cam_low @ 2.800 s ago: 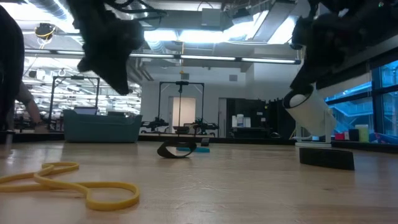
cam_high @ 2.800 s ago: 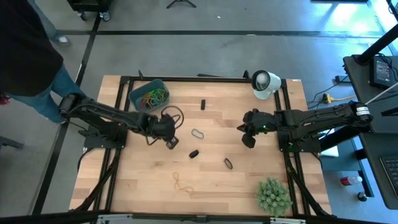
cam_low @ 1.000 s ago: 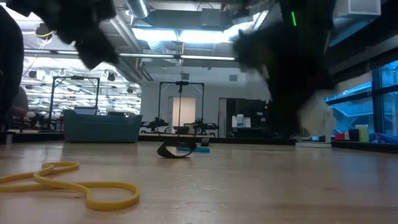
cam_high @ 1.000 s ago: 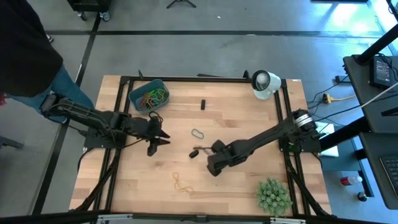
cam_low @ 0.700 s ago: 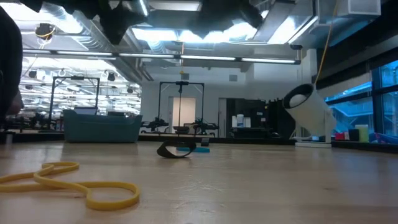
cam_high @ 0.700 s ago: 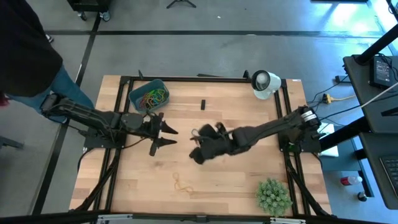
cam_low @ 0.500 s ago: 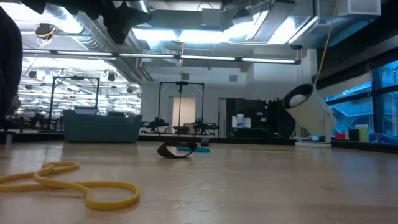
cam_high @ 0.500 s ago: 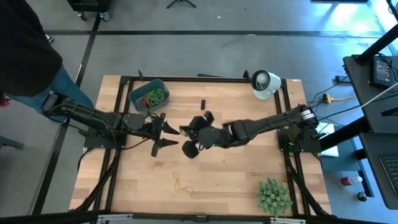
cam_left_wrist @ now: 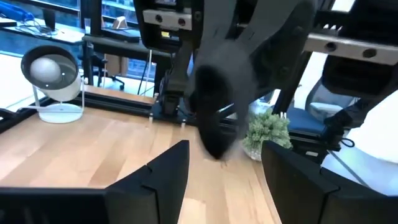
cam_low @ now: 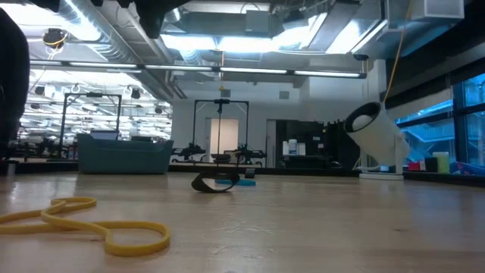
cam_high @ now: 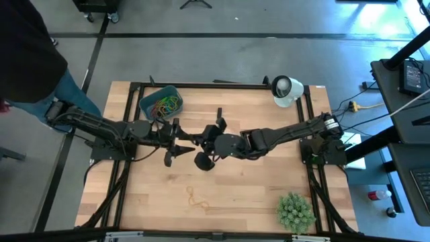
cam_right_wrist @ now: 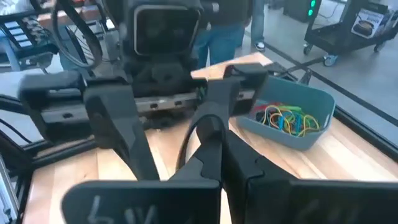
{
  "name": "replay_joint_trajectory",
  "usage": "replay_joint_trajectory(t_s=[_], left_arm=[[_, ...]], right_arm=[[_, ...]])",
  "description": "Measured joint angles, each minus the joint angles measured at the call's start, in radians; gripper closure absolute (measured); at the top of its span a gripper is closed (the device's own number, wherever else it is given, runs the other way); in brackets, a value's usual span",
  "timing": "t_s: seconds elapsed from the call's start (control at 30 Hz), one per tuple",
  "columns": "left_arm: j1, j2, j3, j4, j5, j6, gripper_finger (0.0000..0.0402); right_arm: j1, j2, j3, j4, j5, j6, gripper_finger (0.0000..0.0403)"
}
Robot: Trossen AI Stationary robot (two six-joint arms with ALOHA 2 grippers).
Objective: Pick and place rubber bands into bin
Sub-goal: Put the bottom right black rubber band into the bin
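Observation:
My right gripper (cam_high: 200,142) reaches over the table's middle and is shut on a dark rubber band (cam_right_wrist: 198,127). My left gripper (cam_high: 184,142) faces it, open, and its two fingers (cam_right_wrist: 121,127) stand on either side of the band's loop without touching it. The right gripper shows blurred ahead of the open fingers in the left wrist view (cam_left_wrist: 217,106). The teal bin (cam_high: 161,101) at the far left holds several coloured bands (cam_right_wrist: 287,118). A yellow band (cam_high: 196,196) lies on the table near the front and also shows in the low view (cam_low: 91,225). Another dark band (cam_low: 216,183) lies mid-table. My right gripper pinches the dark band's lower part (cam_right_wrist: 190,146) between its two shut fingertips. The fingers are about level and point toward the table's left. The band's loop stands out beyond the fingertips, clear of the table.
A white lamp-like object (cam_high: 285,90) stands at the far right corner. A spiky green ball (cam_high: 295,211) sits at the near right. A small black piece (cam_high: 218,113) lies mid-far. A person (cam_high: 30,60) stands beyond the far left corner.
My right gripper has risen from the table's right side and swung toward the left edge, up to my left gripper, carrying the dark band clear of the table. My left gripper has stayed near the bin.

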State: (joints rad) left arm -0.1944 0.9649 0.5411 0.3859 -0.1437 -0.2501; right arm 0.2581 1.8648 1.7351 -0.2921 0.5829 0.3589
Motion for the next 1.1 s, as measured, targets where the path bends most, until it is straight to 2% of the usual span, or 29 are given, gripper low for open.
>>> replay_joint_trajectory(t_s=[0.27,0.37,0.53,0.9,1.1], left_arm=[[0.0,0.0,0.0,0.007,-0.041,0.001,0.0206],[0.0,0.0,0.0,0.008,-0.039,0.002,0.0218],[0.0,0.0,0.0,0.008,-0.039,0.002,0.0259],[0.002,0.0,-0.001,0.068,0.012,0.001,0.039],[0.002,0.0,-0.002,0.038,0.032,-0.001,0.0392]], right_arm=[[-0.001,0.0,0.0,0.046,-0.009,-0.025,0.0402],[-0.001,0.0,0.0,0.05,-0.009,-0.024,0.0402],[-0.001,0.0,0.0,0.049,-0.011,-0.024,0.0401],[-0.003,0.023,0.001,0.074,-0.017,-0.018,0.0398],[-0.005,0.033,0.0,0.09,-0.027,-0.024,0.0398]])
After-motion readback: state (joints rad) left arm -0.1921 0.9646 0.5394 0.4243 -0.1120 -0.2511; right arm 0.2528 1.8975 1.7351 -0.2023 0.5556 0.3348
